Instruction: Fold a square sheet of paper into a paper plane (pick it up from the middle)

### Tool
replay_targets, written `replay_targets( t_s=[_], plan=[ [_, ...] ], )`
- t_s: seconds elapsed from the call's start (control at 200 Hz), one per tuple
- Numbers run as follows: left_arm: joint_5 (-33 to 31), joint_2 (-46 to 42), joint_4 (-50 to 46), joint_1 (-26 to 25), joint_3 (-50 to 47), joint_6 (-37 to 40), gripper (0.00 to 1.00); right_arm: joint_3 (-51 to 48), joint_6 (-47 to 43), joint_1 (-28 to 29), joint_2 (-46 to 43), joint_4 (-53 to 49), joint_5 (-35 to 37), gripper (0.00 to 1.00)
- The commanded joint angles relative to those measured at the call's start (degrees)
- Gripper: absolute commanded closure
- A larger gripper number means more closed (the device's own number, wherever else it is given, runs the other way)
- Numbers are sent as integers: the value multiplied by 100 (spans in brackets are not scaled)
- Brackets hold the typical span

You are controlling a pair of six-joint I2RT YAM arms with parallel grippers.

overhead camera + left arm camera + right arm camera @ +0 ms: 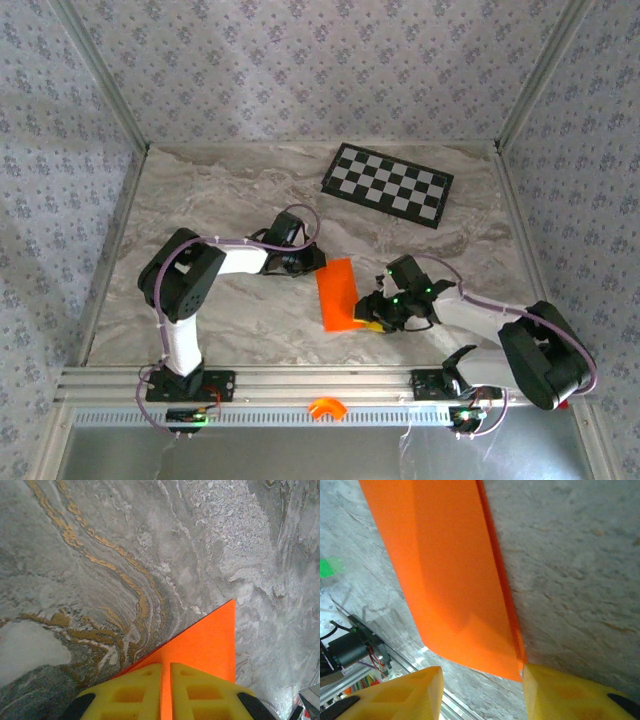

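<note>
Left gripper (166, 675) clamps the orange paper (210, 640); right gripper (481, 675) stands parted at its edge.

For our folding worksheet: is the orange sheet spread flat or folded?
Folded: the orange sheet is a narrow rectangle, not square, with doubled layers along one long edge.

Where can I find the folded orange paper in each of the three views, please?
Top external: folded orange paper just below the centre.
Left wrist: lower right of centre, one corner pointing up.
Right wrist: a long strip from upper left to bottom centre.
Shared landmark: the grey marbled table under it.
</note>
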Motion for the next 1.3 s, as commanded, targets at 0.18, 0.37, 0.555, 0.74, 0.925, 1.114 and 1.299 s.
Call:
replay_targets(
  t_s=[0.18,0.37,0.555,0.74,0.925,1.114,1.299],
  plan=[
    [-6,201,-303,2,-72,135,86,3,266,-104,-130,457,-270,57],
    [78,262,-258,6,-2,114,86,94,313,-337,162,971,-700,57],
    [100,271,-250,-4,22,91,86,252,125,-562,559,1194,-1050,60],
    [133,271,-249,-5,34,91,86,293,-39,-759,777,1229,-1204,67],
    [206,295,-177,-3,42,56,86,322,-218,-823,911,1174,-1283,72],
    [201,298,-210,-3,38,78,85,354,-314,-871,1007,1216,-1378,74],
    [223,296,-223,-17,37,82,85,389,-363,-902,1181,1354,-1503,76]
  ],
)
